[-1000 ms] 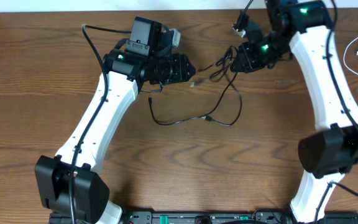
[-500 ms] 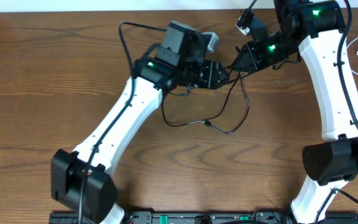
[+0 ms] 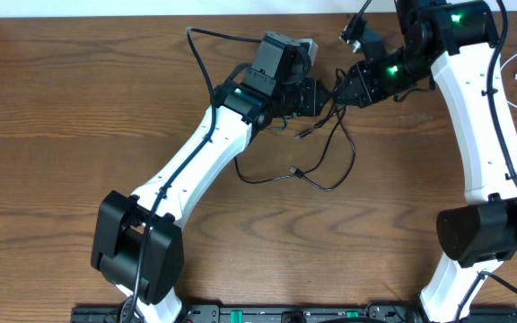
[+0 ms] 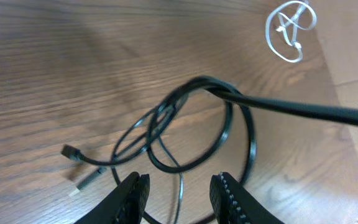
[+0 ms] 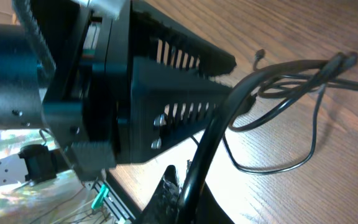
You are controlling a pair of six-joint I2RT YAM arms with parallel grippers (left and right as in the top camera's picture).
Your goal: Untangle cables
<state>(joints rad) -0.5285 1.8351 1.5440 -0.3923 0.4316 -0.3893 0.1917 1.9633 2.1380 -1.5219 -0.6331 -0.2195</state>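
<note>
step: loosen knot | right end effector (image 3: 339,90) clamped on black cable (image 4: 291,107), upper centre | left end effector (image 4: 180,184) fingers apart: pinch one strand only, pull gently

Bright, even light falls from above on the table (image 3: 52,161); the cables (image 3: 352,157) cast faint, soft shadows. The left wrist view smears the wood grain at top left. The right wrist view has rainbow glare at bottom left and a soft foreground.

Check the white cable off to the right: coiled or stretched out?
Coiled: the white cable lies in a small round loop with strands crossing inside it, apart from the tangled black cables.
</note>
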